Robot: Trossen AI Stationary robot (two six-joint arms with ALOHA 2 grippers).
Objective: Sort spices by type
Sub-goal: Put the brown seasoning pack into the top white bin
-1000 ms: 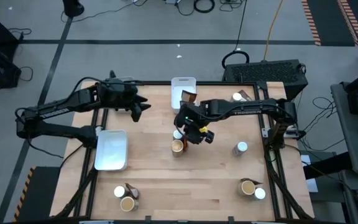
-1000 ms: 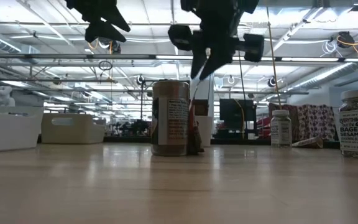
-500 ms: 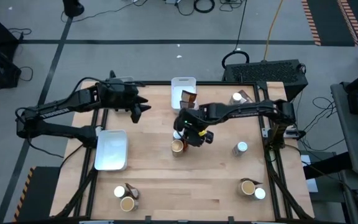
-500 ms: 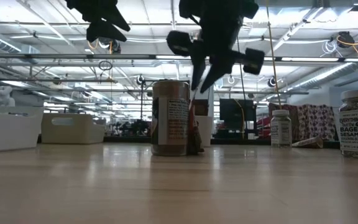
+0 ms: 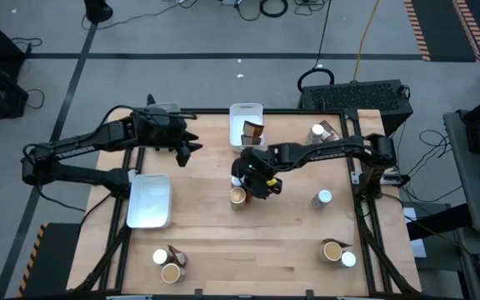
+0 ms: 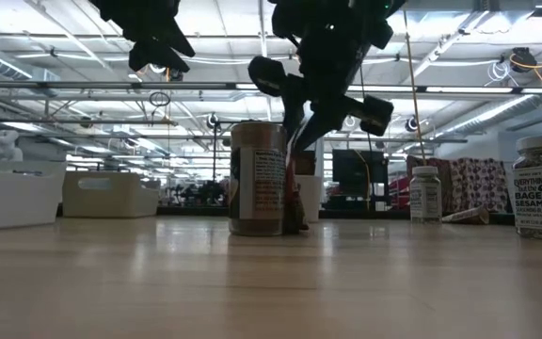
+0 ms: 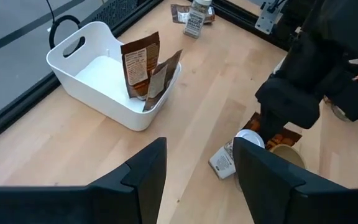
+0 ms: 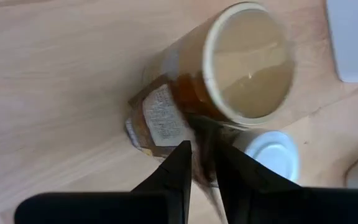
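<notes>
A brown packet (image 8: 160, 118) stands beside a tan-topped jar (image 5: 238, 196) and a white-topped jar (image 5: 238, 177) in the middle of the table. It seems to lean on the tan-topped jar (image 8: 247, 62). My right gripper (image 5: 255, 184) hangs just above this group, pointing down. Its fingers (image 8: 180, 163) are a little apart, on either side of the packet's upper edge (image 8: 202, 152); whether they touch it, I cannot tell. My left gripper (image 5: 186, 151) is open and empty, in the air over the far left of the table.
A white bin (image 5: 246, 123) at the far edge holds brown packets (image 7: 139, 62). A white tray (image 5: 149, 200) lies at the left. Other jars stand at the near left (image 5: 167, 263), near right (image 5: 338, 252), right (image 5: 323, 198) and far right (image 5: 317, 131).
My right gripper has come down and a little toward the table's left edge, onto the group of jars and packet, turning somewhat as it went. The jars and the packet stand where they were.
</notes>
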